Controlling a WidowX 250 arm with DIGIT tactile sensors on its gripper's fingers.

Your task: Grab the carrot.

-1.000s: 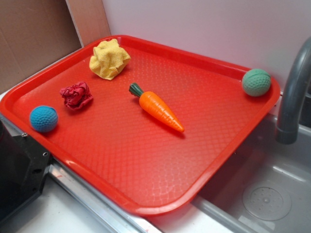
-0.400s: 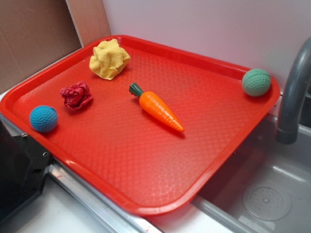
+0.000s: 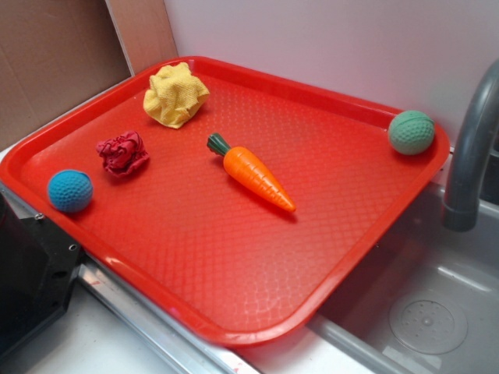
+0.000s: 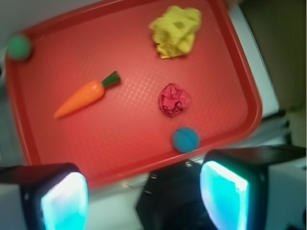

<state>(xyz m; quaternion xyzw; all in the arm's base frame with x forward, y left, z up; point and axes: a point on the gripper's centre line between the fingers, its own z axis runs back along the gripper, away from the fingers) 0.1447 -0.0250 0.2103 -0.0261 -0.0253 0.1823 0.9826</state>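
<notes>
Exterior: glossy tapered carrot (image 3: 251,173) (green cap) lying on textured tray (image 3: 234,265).

Orange carrot (image 3: 258,178) with dark green stem cap; red tray (image 3: 234,257) with a diamond-grid texture; yellow crumpled wad (image 3: 175,94); dark red wad (image 3: 122,153); blue dimpled ball (image 3: 69,191); green dimpled ball (image 3: 411,132).

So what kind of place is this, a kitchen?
Probably a toy kitchen set: a red tray sits over a grey sink basin beside a faucet, holding a plastic carrot and balls.
</notes>
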